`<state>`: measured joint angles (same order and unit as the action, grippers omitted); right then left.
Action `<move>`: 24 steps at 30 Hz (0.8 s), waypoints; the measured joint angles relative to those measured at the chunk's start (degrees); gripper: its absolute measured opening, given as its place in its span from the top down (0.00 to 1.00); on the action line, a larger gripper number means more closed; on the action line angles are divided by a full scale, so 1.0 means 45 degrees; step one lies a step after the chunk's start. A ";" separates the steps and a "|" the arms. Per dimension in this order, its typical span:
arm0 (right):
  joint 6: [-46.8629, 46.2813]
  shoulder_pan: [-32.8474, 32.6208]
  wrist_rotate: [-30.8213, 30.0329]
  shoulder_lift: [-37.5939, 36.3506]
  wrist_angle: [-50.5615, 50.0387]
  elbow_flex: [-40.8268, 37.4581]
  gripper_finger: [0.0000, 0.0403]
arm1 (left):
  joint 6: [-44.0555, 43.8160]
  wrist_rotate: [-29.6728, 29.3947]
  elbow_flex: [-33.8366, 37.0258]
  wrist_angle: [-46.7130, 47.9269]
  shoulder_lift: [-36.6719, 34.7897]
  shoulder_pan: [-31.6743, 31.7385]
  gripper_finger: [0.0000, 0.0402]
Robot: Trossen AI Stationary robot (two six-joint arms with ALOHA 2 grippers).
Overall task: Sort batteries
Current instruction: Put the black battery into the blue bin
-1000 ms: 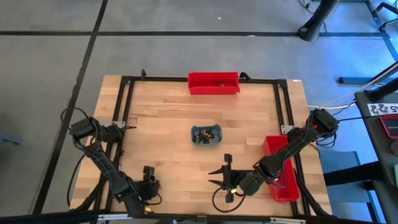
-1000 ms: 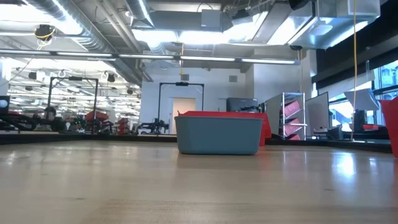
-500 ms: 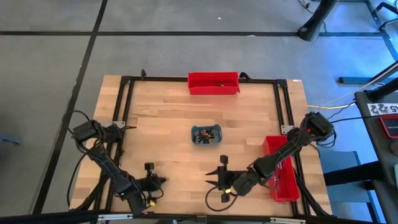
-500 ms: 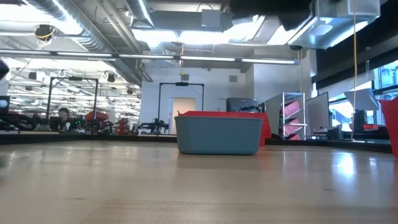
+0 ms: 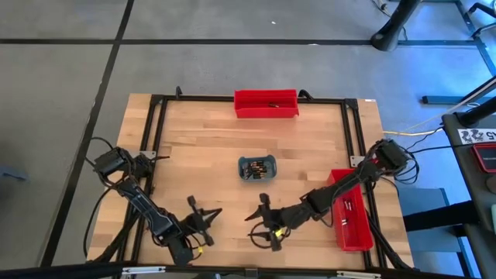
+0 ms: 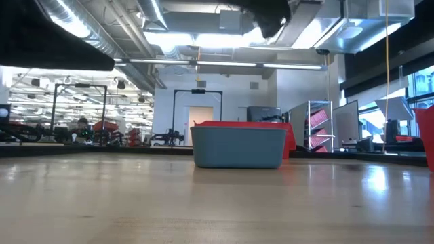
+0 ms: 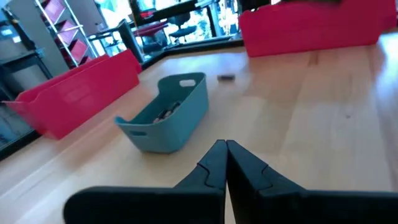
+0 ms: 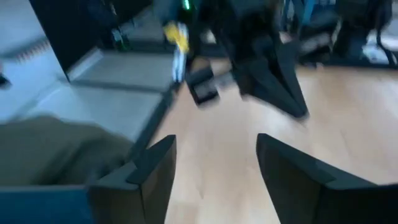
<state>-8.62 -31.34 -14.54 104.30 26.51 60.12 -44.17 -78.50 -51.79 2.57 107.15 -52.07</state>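
Hovering both tools near the surface's (image 5: 194, 147) front edge, I am judging sorting hardly begun: left tool (image 5: 211, 215) closed and empty, right tool (image 5: 260, 219) spread wide and empty; next, reaching for the batteries (image 5: 256, 166) in the grey tray (image 5: 269, 173).

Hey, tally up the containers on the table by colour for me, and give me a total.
Red bins: 2, one at the far edge, one at the right edge
Grey-blue tray: 1, mid-table, with batteries inside
Total: 3 containers

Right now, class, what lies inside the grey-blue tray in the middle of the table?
The tray holds a small heap of batteries, dark and silvery with copper tints. Its wall covers the lower ones, so their count cannot be told.
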 joint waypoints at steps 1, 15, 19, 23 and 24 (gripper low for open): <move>0.0000 -0.0008 -0.0057 -0.0138 -0.0546 -0.0007 0.44 | 0.0202 0.0023 0.0000 -0.0233 0.0000 0.0000 1.00; -0.3128 -0.1918 -0.3862 -0.2921 -0.7865 -0.0005 0.51 | -0.0817 0.0938 -0.0015 -0.0439 -0.0039 0.0010 0.99; -0.3128 -0.2305 -0.3992 -0.2910 -0.7997 -0.0005 0.52 | -0.1088 0.0981 -0.0047 -0.0441 -0.0049 0.0005 0.99; -0.3123 -0.2397 -0.4265 -0.2901 -0.7929 -0.0005 0.52 | 0.0633 0.1033 -0.1015 -0.0410 -0.0049 0.0091 1.00; -0.3123 -0.2396 -0.4320 -0.2901 -0.7930 -0.0005 0.52 | 0.1762 0.1159 -0.1494 -0.0466 -0.0049 0.0133 1.00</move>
<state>-22.68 -42.13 -33.98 91.24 -9.17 60.10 -36.24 -73.28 -58.52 0.47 106.94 -51.48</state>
